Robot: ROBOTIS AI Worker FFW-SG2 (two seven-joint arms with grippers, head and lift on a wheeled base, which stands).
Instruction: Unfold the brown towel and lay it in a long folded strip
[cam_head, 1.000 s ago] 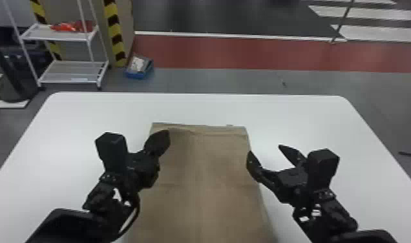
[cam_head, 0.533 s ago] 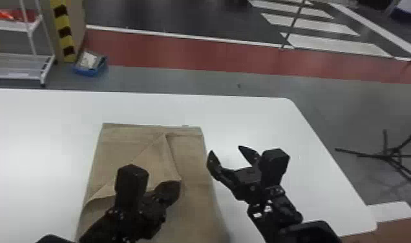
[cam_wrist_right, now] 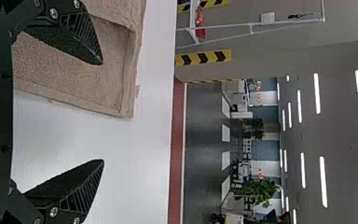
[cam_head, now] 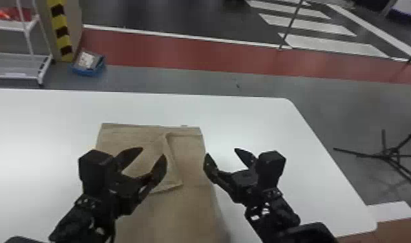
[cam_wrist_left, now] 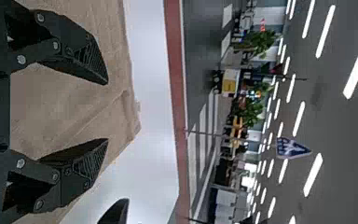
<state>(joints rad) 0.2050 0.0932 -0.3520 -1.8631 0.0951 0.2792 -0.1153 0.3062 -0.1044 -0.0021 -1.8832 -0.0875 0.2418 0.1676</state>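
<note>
"Where does the brown towel point(cam_head: 195, 210) lie?"

"Flat on the white tabletop point(cam_head: 247, 116), its length running away from the robot. A folded-over flap point(cam_head: 173, 178) rests on its upper face, the flap's corner pointing toward the near right. A small tab point(cam_head: 184, 125) sticks out at the far edge."

"And the left pincer point(cam_head: 153, 153)?"

"It hangs over the towel, near the flap, its two fingers spread with nothing between them. Whether a fingertip touches the cloth, the views cannot tell."

"What about the right pincer point(cam_head: 222, 152)?"

"Spread as well, and empty. In the head view it is beside the towel's right edge: one fingertip is just by that edge, the other out over bare tabletop. The right wrist view has one finger across the cloth and the other across the white surface."

"How much room is there around it all?"

"A bare band runs between the towel's far edge and the far rim. Open surface spreads on both sides of the cloth, and the right side ends at a rounded far corner. Past that right edge, black stand legs point(cam_head: 389, 154) are on the floor; beyond the far rim, toward the left, sit a blue box point(cam_head: 88, 64) and a white shelf unit point(cam_head: 14, 66)."
</note>
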